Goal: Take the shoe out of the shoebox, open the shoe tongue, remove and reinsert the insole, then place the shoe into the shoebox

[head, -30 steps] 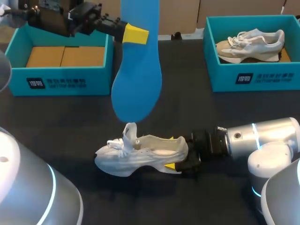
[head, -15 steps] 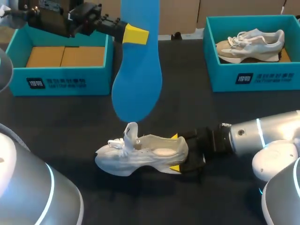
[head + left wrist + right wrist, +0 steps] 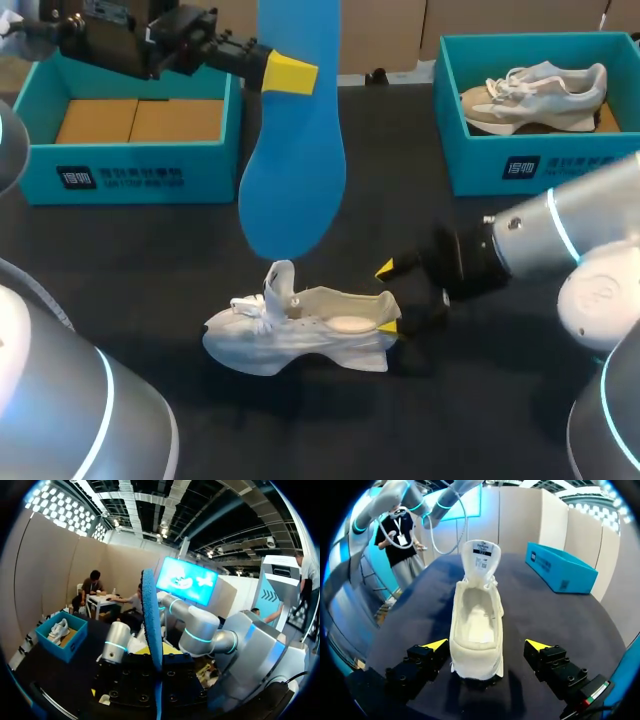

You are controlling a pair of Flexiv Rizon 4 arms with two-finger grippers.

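A white shoe (image 3: 300, 335) lies on its sole on the black table, toe to the left, tongue pulled upright. My right gripper (image 3: 388, 297) stands open at its heel. In the right wrist view the shoe (image 3: 476, 625) sits between the two spread yellow-tipped fingers (image 3: 436, 645) with gaps on both sides, and its inside shows bare. My left gripper (image 3: 290, 73) is shut on the upper part of the blue insole (image 3: 293, 160), which hangs upright above the shoe. From the left wrist the insole (image 3: 151, 625) shows edge-on.
A teal shoebox (image 3: 130, 170) with brown card inside stands at the back left. A second teal shoebox (image 3: 540, 165) at the back right holds another pale shoe (image 3: 535, 97). Bare black table lies between the boxes and around the white shoe.
My right gripper has opened wider, let go of the heel and drawn back and up to the right. The shoe, the insole and the left arm have stayed put.
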